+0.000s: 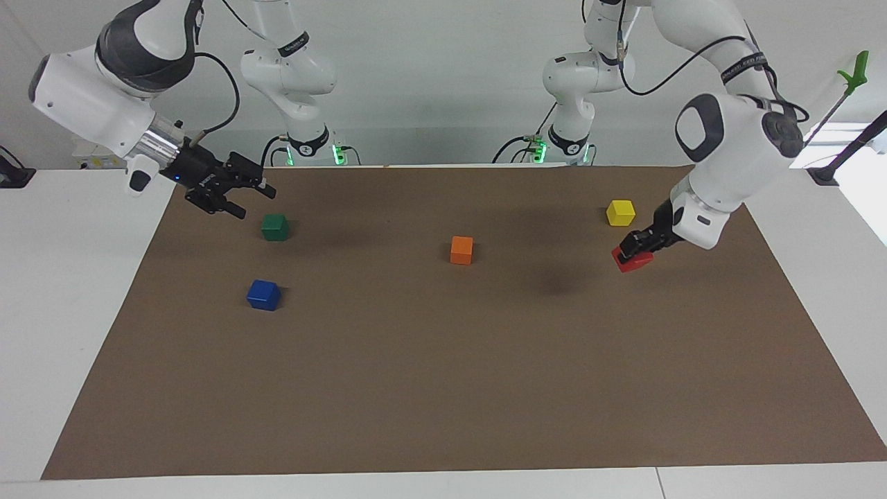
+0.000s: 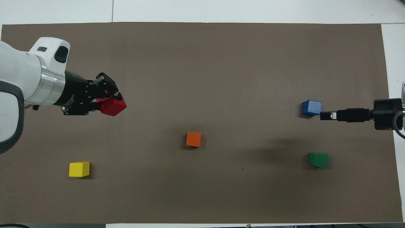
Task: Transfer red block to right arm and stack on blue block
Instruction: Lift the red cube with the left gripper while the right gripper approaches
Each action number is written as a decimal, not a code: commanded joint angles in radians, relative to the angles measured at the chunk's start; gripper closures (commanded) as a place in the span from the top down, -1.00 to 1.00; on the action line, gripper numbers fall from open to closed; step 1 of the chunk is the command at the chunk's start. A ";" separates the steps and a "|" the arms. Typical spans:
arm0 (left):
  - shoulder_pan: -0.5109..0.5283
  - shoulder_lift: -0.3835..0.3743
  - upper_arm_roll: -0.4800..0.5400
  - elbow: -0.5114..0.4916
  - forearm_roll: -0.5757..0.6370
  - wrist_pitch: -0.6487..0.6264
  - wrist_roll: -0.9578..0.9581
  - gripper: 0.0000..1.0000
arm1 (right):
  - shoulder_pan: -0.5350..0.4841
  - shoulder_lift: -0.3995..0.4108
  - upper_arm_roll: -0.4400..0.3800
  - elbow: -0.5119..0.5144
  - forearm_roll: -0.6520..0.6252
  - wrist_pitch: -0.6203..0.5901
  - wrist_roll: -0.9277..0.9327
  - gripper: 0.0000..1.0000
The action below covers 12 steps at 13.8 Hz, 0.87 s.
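The left gripper (image 1: 632, 252) has its fingers closed on the red block (image 1: 632, 260) — a shiny little cube, tilted, up in the air over the brown mat (image 1: 443, 388). The right gripper (image 1: 242, 197) hangs over the mat, fingers open. The blue block (image 1: 263, 294) sits flat on the mat.

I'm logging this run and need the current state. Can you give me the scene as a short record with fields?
left hand: shut on red block, raised off the mat
right hand: open, empty, in the air over the mat near blue block
blue block: on the mat, nothing on it
other blocks: orange block, yellow block, green block
handover: not yet done
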 commanded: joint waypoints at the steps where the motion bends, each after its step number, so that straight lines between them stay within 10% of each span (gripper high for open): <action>1: -0.107 -0.082 -0.001 -0.035 -0.081 -0.012 -0.248 -1.00 | -0.013 -0.032 0.010 -0.099 0.162 -0.060 -0.123 1.00; 8: -0.228 -0.096 -0.009 -0.073 -0.324 0.136 -0.806 -1.00 | 0.033 0.012 0.011 -0.320 0.470 -0.338 -0.483 1.00; 12: -0.346 -0.117 -0.013 -0.190 -0.379 0.424 -1.167 -1.00 | 0.107 0.255 0.011 -0.357 0.586 -0.550 -0.834 1.00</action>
